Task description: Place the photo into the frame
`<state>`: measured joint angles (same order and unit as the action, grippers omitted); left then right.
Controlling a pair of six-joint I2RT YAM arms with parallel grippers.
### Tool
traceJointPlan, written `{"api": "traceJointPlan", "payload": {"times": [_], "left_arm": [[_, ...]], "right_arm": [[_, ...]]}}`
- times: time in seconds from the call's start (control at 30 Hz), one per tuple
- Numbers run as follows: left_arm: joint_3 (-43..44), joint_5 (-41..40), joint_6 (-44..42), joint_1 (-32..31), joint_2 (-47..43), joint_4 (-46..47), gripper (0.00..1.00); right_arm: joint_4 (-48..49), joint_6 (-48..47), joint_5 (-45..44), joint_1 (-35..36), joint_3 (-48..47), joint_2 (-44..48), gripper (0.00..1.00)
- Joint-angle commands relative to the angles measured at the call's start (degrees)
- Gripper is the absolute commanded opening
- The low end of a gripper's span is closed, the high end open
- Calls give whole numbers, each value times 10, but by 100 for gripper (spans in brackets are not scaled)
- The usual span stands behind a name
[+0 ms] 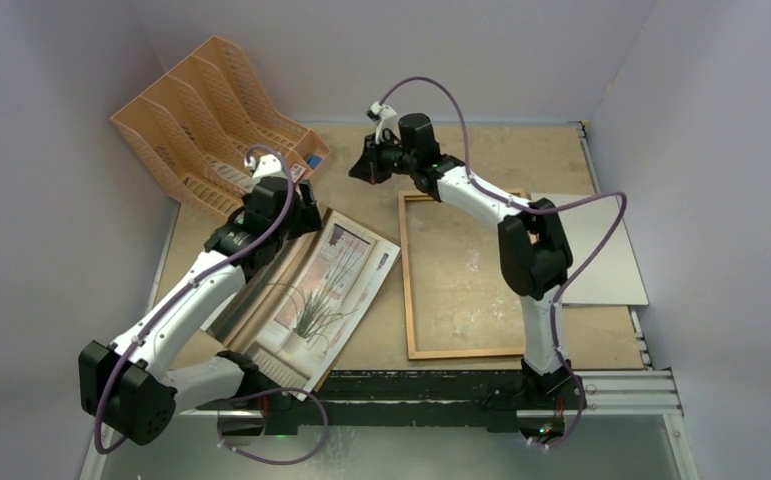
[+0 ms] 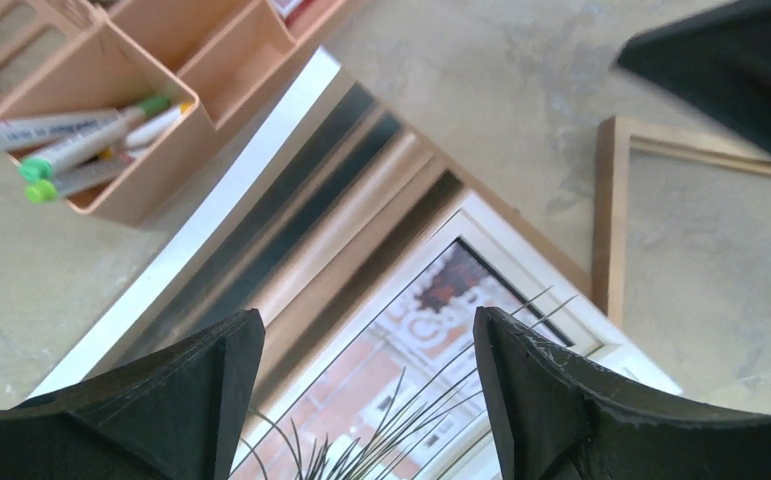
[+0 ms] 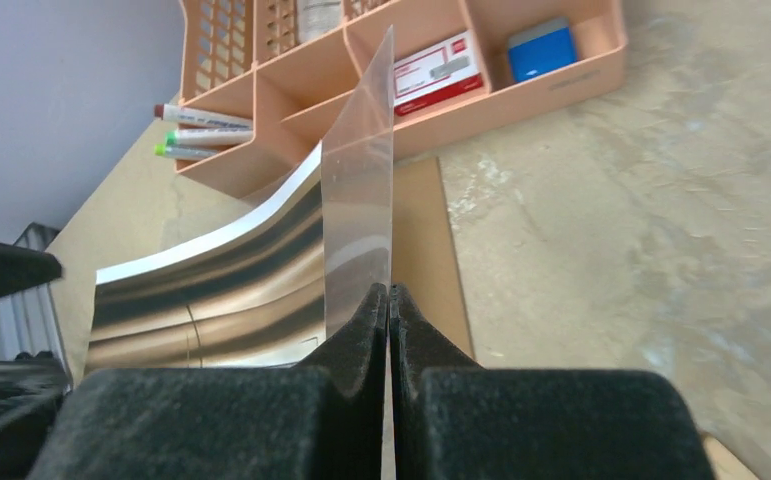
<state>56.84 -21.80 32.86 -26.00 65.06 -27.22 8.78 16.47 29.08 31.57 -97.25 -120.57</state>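
photo (image 1: 326,290) flat on the worktop (image 1: 521,150), picture side up, just left of the frame (image 1: 407,280) and not yet inside it. long axis near to far but leaning right at the far end, grass tips toward the far wall; frame's long axis straight near to far. left fingers (image 1: 299,212) above the print's far end, right fingers (image 1: 359,168) out past the frame's far-left corner, opening of either too small to read from up here. from the left wrist: left fingers (image 2: 366,330) spread wide, holding nothing, hovering over the photo (image 2: 431,300), a corner of the frame (image 2: 611,210) off to the right. from the right wrist: right fingers (image 3: 391,295) pinched tight on a thin clear sheet (image 3: 361,180), raised on edge and bowing glossy toward the rack (image 3: 561,75). likely step: getting that sheet out of the way before picking up the print. next, probably: carry the sheet aside, close on the print's edge, turn it a little to square with the moulding, slide right and lay inside.
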Motion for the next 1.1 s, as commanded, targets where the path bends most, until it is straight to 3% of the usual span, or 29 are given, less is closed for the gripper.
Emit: {"api": "traceJointPlan", "payload": {"times": [0.0,0.5,0.63,0.77,1.07], "left_arm": [[-25,30,36,-1,3,23,80],[-102,58,76,-1,12,45,79],[-10,60,41,-1,36,51,79],[96,86,-43,-1,85,79,80],[234,235,-150,0,223,157,82]], "right_arm": [[-26,-36,-64,-7,-1,75,0],[-86,-76,-211,-42,-6,147,0],[-121,-71,-207,-59,1,164,0],[-98,-60,-187,-80,51,205,0],[-39,-25,-159,-113,181,314,0]]}}
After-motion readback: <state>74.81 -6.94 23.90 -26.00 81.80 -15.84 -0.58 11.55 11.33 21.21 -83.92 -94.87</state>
